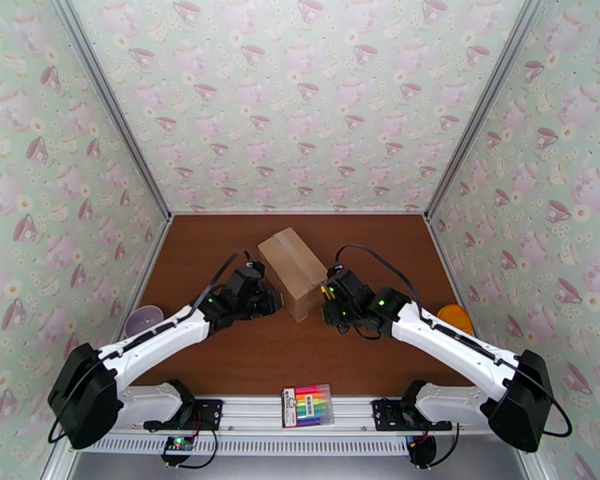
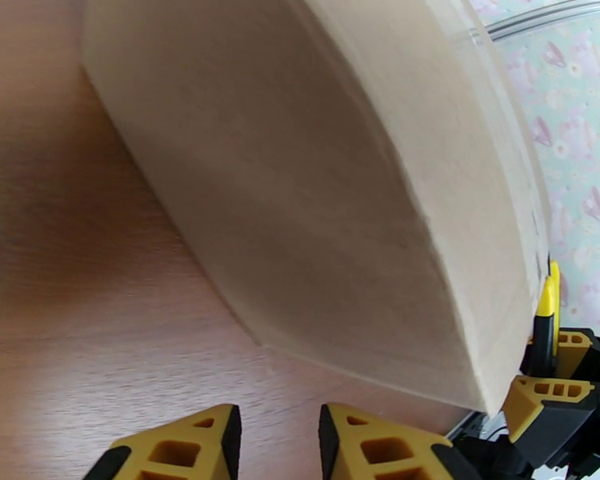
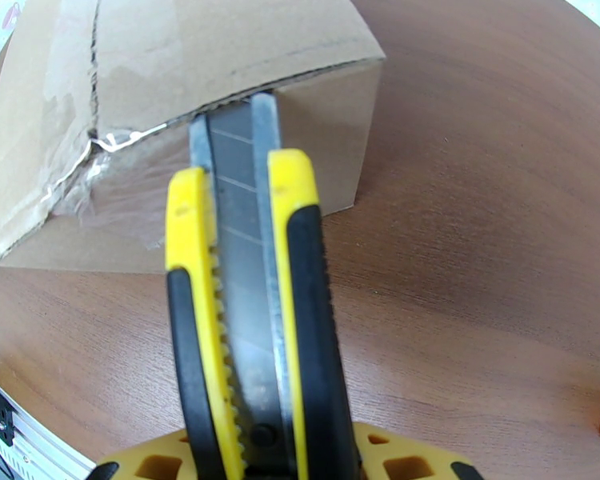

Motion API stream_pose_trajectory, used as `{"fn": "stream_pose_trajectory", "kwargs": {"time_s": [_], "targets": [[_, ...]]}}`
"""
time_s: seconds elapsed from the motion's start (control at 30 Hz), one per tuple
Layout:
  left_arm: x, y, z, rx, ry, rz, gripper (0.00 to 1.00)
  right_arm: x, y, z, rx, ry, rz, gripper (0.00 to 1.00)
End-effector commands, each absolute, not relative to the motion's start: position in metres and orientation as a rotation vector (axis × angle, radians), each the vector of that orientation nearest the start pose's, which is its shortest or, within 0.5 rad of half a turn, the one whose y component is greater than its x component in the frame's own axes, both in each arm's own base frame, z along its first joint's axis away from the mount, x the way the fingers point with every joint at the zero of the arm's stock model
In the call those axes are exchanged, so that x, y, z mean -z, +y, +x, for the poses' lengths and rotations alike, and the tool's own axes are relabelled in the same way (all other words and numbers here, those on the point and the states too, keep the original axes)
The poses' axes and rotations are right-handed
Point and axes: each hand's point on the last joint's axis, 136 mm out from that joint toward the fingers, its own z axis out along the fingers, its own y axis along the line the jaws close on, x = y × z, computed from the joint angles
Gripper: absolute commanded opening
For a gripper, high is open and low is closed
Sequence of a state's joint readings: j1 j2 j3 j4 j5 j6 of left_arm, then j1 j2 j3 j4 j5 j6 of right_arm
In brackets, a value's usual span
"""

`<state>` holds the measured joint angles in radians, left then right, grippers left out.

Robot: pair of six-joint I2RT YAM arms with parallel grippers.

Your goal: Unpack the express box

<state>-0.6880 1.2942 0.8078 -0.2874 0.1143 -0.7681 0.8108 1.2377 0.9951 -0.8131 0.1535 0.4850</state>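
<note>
Closest to your right wrist lens is the utility knife [image 3: 252, 314], pinched lengthwise in the right tool [image 1: 330, 304] so that its blade [image 3: 236, 162] runs straight ahead. The tip meets the express box [image 3: 180, 58] at the top edge of the near end face, where the flap folds over. That grip makes sense: with the handle in line with the wrist, a push or pull of the arm becomes a cut.

Notice that the taped seam [image 3: 96, 98] lies a little to the side of the tip (the clear tape wrinkles over the corner there), so I judge you must slide across before slicing.

Your box sits slantwise in the middle of the tabletop [image 3: 476, 234], flaps shut, between the two arms. On its far side from the knife, the left tool [image 2: 278, 434] hangs low over the wood near a bottom corner, its fingers narrowly spread with nothing between them. I read that as a brace, placed to stop the carton skating away under the blade.

Leave the marker pack [image 1: 308, 406] on the front rail alone.
</note>
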Motion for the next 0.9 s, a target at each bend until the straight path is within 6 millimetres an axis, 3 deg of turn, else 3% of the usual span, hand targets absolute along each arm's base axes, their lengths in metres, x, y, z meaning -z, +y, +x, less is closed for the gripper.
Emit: {"fn": "stream_pose_trajectory", "kwargs": {"time_s": [0.0, 0.23, 0.87], "targets": [[-0.14, -0.264, 0.281, 0.857, 2.446, -0.077, 0.34, -0.165, 0.2, 0.238, -0.247, 2.544, -0.338, 0.0], [-0.143, -0.278, 0.284, 0.893, 2.425, -0.06, 0.34, -0.165, 0.202, 0.237, -0.221, 2.54, -0.358, 0.0], [-0.157, -0.287, 0.292, 0.89, 2.377, -0.047, 0.34, -0.168, 0.219, 0.231, -0.151, 2.52, -0.45, 0.0]]}}
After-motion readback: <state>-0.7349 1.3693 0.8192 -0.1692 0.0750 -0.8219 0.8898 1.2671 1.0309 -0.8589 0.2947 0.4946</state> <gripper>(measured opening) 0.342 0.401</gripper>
